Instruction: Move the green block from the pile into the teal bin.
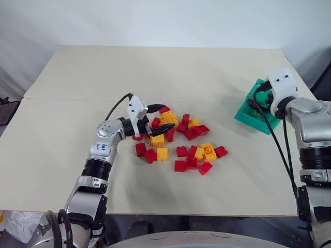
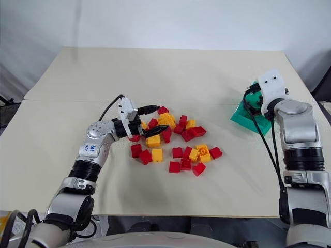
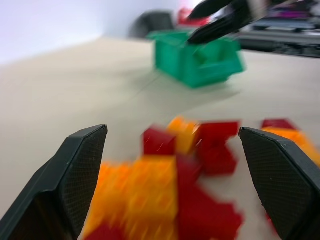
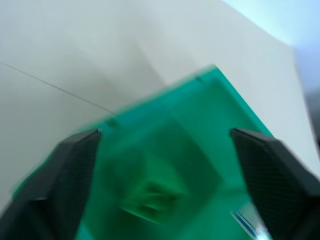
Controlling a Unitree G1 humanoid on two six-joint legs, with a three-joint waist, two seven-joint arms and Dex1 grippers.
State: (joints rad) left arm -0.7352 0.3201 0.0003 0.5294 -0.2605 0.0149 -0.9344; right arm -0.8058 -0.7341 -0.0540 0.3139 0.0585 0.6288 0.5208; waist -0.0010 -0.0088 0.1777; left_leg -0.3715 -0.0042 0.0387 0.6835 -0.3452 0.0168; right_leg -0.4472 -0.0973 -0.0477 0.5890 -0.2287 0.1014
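The green block (image 4: 150,195) showed as a small blurred green shape inside the teal bin (image 4: 210,125), between and just beyond the right gripper (image 4: 162,185), whose fingers stood wide apart, released. Blur hid its studs. The left gripper (image 3: 172,175) had its fingers spread empty over the pile (image 1: 178,139) of red and yellow bricks on the worktop (image 1: 155,72).
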